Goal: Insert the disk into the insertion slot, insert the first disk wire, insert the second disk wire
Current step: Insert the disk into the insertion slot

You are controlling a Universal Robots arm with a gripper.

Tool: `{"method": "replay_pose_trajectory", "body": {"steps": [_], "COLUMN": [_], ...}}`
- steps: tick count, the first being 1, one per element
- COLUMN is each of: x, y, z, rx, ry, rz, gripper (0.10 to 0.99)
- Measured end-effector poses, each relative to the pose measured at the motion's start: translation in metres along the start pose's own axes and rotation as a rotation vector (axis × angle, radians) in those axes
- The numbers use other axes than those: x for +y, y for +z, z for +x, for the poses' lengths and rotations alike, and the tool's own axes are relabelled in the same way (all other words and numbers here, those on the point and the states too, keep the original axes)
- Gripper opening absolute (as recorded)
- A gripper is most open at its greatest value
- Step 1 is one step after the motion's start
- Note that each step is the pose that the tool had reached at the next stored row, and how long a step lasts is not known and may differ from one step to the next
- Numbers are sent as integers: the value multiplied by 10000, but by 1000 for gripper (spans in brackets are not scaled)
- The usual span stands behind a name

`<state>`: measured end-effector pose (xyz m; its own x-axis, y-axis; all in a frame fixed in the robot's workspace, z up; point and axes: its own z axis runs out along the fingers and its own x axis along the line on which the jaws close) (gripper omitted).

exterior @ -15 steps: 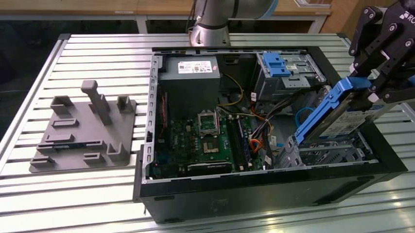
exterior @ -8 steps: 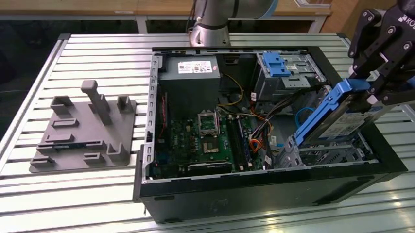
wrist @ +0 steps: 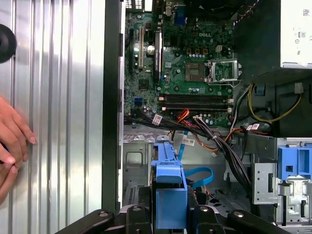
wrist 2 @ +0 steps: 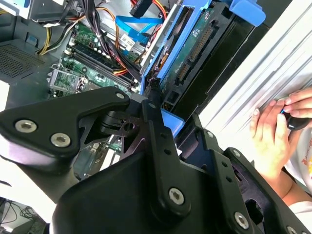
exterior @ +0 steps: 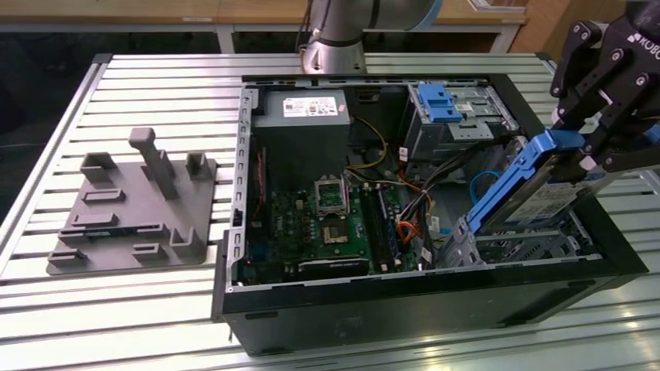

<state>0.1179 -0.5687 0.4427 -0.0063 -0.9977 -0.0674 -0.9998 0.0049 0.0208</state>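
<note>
Right, my claw is clenched on the raised end of the disk. It grips the disk by its bright blue frame, above the wall of the open computer case on the exterior view's right. In the second wrist view the black fingers lie against that blue plastic, and I can see the green circuit board on the underside of the disk.

The disk hangs steeply tilted, with its silver labelled face turned to the near side. Its high end is in my grasp. Its low end is down at the insertion slot, the perforated silver cage in the near right corner of the case. I cannot tell whether the low end touches the cage.

Just left of the cage, a tangle of black, orange and red wires runs towards the motherboard. A flat blue cable loops close by. At the far side of the case stands the taller bay with the blue latch, and the grey power supply sits to its left.

The case sits on a slatted metal table. A grey moulded fixture lies on the table's left, well apart from the case. The arm's base rises at the far edge. In both wrist views a person's hand rests on the slats beside the case.
</note>
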Motion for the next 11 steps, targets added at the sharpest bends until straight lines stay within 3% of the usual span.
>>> {"method": "replay_pose_trajectory", "body": {"steps": [11], "x": [-2], "y": [112], "z": [9], "rx": [-1], "ry": [0], "rz": [-2], "gripper": [361]}}
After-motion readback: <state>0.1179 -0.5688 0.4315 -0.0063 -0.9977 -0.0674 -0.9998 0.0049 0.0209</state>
